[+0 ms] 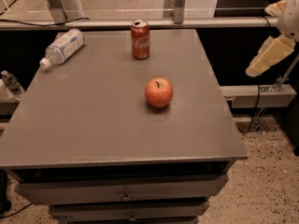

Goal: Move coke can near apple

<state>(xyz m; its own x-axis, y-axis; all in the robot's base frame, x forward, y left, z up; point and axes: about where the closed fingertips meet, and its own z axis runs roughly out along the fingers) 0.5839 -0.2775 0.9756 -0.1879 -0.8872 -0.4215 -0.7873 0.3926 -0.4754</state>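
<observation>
Jaws: they are fully open. The gripper [273, 52] is cut off by the right edge of the view, and only two pale cream-yellow fingers and a rounded white housing between them show.
Gripper, place: in the air off the table's right side, over the floor and level with the far half of the tabletop. It is well apart from both the can and the apple and touches nothing on the table.
Coke can: the small red aluminium coke can [140, 40] has white script lettering and a silver top. It is a smooth cylinder standing upright near the far edge of the table, about mid-width.
Apple: the round red-orange apple [159, 92] has a glossy skin and a short dark stem in a dimple. It sits stem up near the middle of the tabletop, nearer the camera than the can and slightly to its right, with bare table between them.
Bottle: the clear plastic water bottle [63, 46] has a white cap and a pale label. It lies on its side at the far left corner, cap towards the left edge.
Table: the flat, matt grey rectangular table [93, 134] has grey drawers [126, 190] with small metal knobs under its front edge.
Floor: speckled beige floor [266, 181], with a black cable trailing down to it on the right.
</observation>
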